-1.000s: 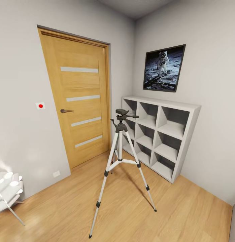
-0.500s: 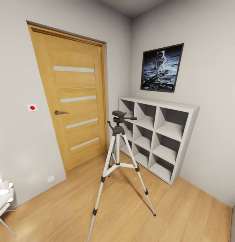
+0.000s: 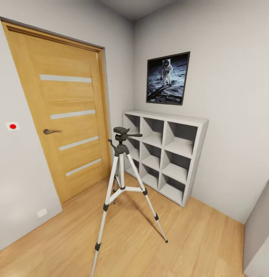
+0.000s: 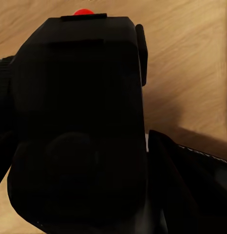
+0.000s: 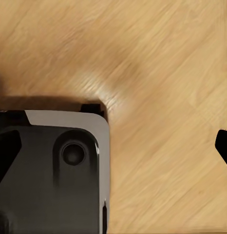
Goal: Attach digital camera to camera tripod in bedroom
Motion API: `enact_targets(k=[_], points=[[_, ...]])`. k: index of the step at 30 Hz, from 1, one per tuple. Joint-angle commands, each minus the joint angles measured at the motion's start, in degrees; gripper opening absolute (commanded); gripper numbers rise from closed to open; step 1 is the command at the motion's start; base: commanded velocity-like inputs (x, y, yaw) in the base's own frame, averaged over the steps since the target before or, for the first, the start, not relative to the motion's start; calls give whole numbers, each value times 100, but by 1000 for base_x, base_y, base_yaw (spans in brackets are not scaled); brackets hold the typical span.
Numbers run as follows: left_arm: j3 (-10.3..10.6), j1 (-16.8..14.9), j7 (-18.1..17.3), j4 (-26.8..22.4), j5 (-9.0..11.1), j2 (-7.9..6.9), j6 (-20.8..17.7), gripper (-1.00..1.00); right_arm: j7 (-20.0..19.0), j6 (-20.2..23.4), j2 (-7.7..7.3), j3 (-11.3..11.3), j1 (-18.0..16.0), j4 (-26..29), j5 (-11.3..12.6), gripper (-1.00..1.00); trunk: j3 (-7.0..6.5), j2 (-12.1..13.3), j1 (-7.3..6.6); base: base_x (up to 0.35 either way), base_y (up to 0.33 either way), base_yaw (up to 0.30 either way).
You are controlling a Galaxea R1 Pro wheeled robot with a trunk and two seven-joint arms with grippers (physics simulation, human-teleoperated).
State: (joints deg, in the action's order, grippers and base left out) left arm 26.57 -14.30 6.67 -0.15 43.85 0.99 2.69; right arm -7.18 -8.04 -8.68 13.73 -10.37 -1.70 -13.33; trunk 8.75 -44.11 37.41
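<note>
Matt black digital camera (image 4: 79,126) — silvery metal camera tripod (image 3: 121,184), wood-grain floor (image 3: 150,246).

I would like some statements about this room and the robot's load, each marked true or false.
1. The camera tripod stands on the wood floor. True.
2. The digital camera is mounted on the tripod head. False: the head is bare, and the camera sits close before the left wrist camera.
3. The door is wide open. False: it is shut.
4. An astronaut picture hangs above the white shelves. True.
</note>
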Motion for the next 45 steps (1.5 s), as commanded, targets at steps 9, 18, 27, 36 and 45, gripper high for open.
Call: enact_targets(k=[9, 18, 27, 36, 45], points=[[42, -3, 27, -2, 44, 1, -25, -100, -12, -39, -1, 50, -9, -22, -47, 100, 9, -7, 1, 0, 0, -242], [33, -2, 24, -2, 49, 4, -6, -100, -14, -35, 6, 43, -9, -23, -50, 100, 8, -7, 1, 0, 0, -242], [33, -2, 19, 3, 46, 11, -46, -100, -29, -8, 7, 42, -9, -23, -61, 100, -12, -7, 1, 57, -146, -178], [33, -2, 19, 6, 51, 7, -58, -100, -35, -5, -7, 42, -9, -22, -66, 100, -14, -7, 1, 193, -232, -9], [30, -2, 19, 6, 54, 0, -51, -100, -54, 4, -24, 42, -9, -17, -64, 100, -14, -7, 1, 201, -234, 0]])
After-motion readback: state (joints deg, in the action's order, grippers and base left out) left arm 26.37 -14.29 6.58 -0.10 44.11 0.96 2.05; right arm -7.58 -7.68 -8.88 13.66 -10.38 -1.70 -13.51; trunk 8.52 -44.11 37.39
